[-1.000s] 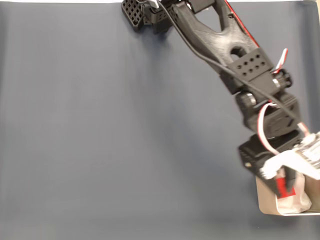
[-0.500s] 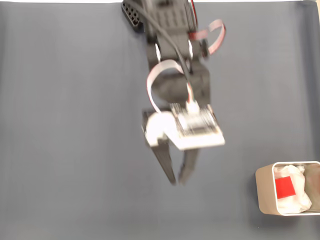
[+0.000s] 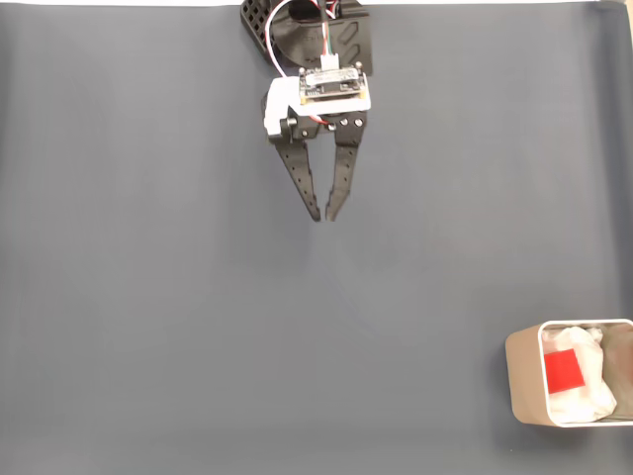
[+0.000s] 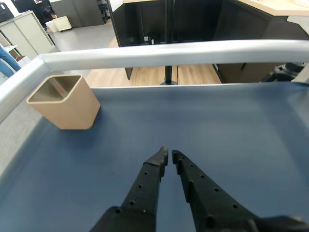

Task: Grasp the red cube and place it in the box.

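— While the two black fingers (image 3: 338,173) nearly meet at their tips, is anything caught between them?

— Nothing. The gripper (image 3: 322,215) has its jaws almost closed, with a thin gap at the tips in both the fixed view and the wrist view, where the gripper (image 4: 168,155) points out over bare mat. It holds nothing and hangs near the far edge of the fixed view, a little left of the middle.

— And what sits just behind the fingers?

— A white bracket with a small circuit board (image 3: 334,83) on top, and looping wires running back to the black arm base at the far edge.

— Where is the red cube?

— The red cube (image 3: 564,372) lies inside the box (image 3: 521,381), on the white padding (image 3: 587,398), at the near right corner of the fixed view, well apart from the gripper. In the wrist view the box (image 4: 68,105) stands at the far left, its beige walls visible but its contents hidden.

— What is under everything?

— A dark blue-grey mat (image 3: 148,297), with a metal rail (image 4: 169,50) along its far side in the wrist view.
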Robot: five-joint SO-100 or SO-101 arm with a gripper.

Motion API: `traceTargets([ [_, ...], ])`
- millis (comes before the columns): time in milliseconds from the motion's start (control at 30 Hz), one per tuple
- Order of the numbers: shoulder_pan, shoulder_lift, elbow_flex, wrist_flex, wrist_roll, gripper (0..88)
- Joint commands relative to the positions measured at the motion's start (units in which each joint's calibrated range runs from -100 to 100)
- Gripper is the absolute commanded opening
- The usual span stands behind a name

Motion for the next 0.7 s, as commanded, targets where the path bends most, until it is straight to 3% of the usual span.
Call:
traceTargets([
  [0, 0.9, -14.5, 10.7, 5.0, -1.2, 0.0],
  [100, 1.4, -21.0, 16.0, 10.6, -1.2, 0.0],
  [133, 2.0, -25.0, 18.4, 21.7, -0.8, 0.0],
  [233, 1.1, -26.4, 18.4, 30.9, -0.2, 0.0],
  [667, 1.7, -26.5, 18.4, 44.4, 0.8, 0.0],
])
